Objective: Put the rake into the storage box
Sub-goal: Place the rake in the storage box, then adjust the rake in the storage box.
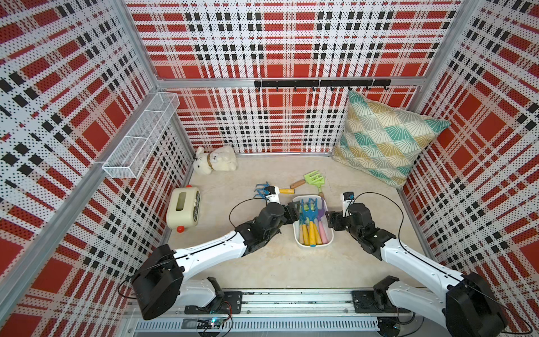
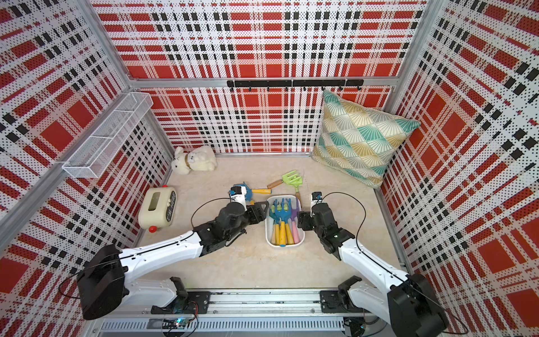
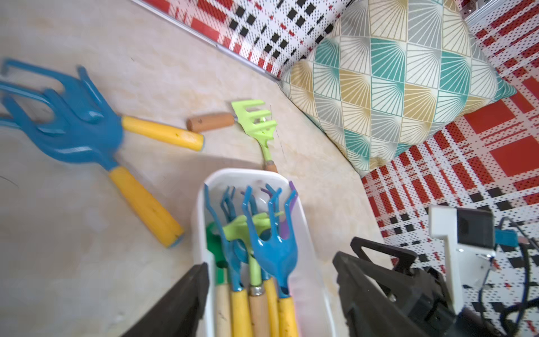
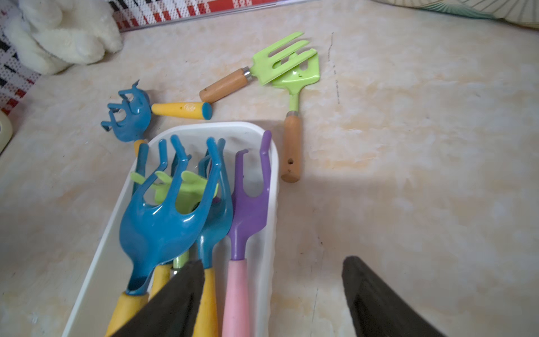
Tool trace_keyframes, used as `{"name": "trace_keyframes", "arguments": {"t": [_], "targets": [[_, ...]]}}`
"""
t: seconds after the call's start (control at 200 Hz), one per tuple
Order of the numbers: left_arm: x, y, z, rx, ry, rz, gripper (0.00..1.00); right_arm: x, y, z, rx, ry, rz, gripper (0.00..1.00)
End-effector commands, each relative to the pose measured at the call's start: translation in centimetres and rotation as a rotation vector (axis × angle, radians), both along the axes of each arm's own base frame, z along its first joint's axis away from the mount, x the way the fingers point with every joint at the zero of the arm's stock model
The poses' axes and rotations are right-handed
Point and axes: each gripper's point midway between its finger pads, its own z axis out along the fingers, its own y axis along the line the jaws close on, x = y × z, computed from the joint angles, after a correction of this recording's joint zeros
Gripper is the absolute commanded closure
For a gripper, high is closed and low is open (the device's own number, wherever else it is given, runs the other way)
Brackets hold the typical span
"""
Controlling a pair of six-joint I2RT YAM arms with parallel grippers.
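1. Roughly centred on the bench (image 1: 262,262), the box (image 4: 218,126) sits between the two arms with its long axis running away from the robot. It holds a stack of rakes, heads at the far end and handles toward the robot. The top rake (image 4: 163,221) is blue, and a purple rake (image 4: 250,210) lies along the right wall.
2. Not yet boxed: four tools on the bench just past the box's far end. Two blue rakes (image 3: 81,131), heads overlapping, lie off the far-left corner. The green rake (image 4: 293,116) and green fork (image 4: 250,73) lie off the far-right corner.
3. Left claw (image 1: 296,211): at the box's left rim, jaws apart, gripping nothing.
4. Right claw (image 4: 274,261): jaws spread wide across the box's right wall, one side over the handles, the other over bare bench. Nothing held.
5. Key relation, my read: the blue rakes lie near the left claw, beyond it and to its left, so the left arm is nearer. One yellow handle angles back toward the box; the other lies crosswise, pointing at the green fork.
6. Green rake: axis about parallel to the box, handle end just beside the far-right corner. The right arm is nearer.
7. Writing: the cream toy (image 2: 154,210) has white lettering on its dark side, apparently "I'M HERE". A small mark on one yellow handle is unreadable.
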Motion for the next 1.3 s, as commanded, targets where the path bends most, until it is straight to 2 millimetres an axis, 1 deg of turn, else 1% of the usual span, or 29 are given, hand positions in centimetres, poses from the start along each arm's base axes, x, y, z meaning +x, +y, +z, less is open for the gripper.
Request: {"name": "trace_keyframes", "arguments": {"t": [0.0,0.095,0.145,0.23,0.376,0.506,0.586,0.661,0.747,0.812,0.877,1.032,1.157,1.238,1.293], "targets": [[0.5,2.7,0.5,0.054,-0.039,-0.014,0.14,-1.1,3.0,0.9,0.061,0.057,0.118,0.24],[1.5,5.9,1.0,0.045,-0.075,0.047,0.08,-2.5,4.3,0.3,0.066,0.113,0.16,0.26],[1.9,7.3,1.1,0.038,-0.097,0.081,0.07,-3.0,4.9,0.1,0.073,0.137,0.177,0.28],[2.2,9.1,0.9,0.041,-0.136,0.127,0.07,-3.7,5.7,-0.1,0.091,0.175,0.196,0.3],[2.5,11.0,0.1,0.079,-0.181,0.179,0.07,-3.9,6.7,-1.4,0.074,0.236,0.193,0.38],[2.4,12.4,-0.4,0.1,-0.198,0.213,0.07,-3.6,7.5,-2.7,0.03,0.271,0.186,0.46],[2.2,13.0,-0.7,0.101,-0.216,0.224,0.07,-3.1,7.6,-3.6,0.02,0.303,0.144,0.54],[2.1,13.6,-1.2,0.1,-0.222,0.24,0.07,-2.7,7.8,-4.3,0.006,0.322,0.124,0.59],[2.2,13.9,-1.5,0.111,-0.217,0.243,0.07,-2.3,7.8,-4.8,-0.009,0.333,0.105,0.64],[2.3,14.1,-1.6,0.109,-0.212,0.243,0.07,-1.9,7.9,-5.0,-0.016,0.335,0.093,0.7],[2.4,14.1,-1.7,0.106,-0.209,0.241,0.07,-1.7,8.1,-5.3,-0.022,0.342,0.088,0.72],[2.3,14.4,-1.7,0.107,-0.21,0.247,0.07,-1.0,8.3,-4.5,-0.026,0.323,0.067,0.72],[2.2,14.6,-1.4,0.105,-0.22,0.255,0.07,-0.5,7.4,-3.6,-0.045,0.289,0.021,0.75],[2.1,14.9,-1.5,0.109,-0.222,0.267,0.07,-0.5,6.7,-2.9,-0.047,0.265,-0.004,0.76],[2.1,15.1,-1.5,0.11,-0.221,0.27,0.07,-0.7,6.7,-2.2,-0.032,0.248,-0.001,0.76]]}}
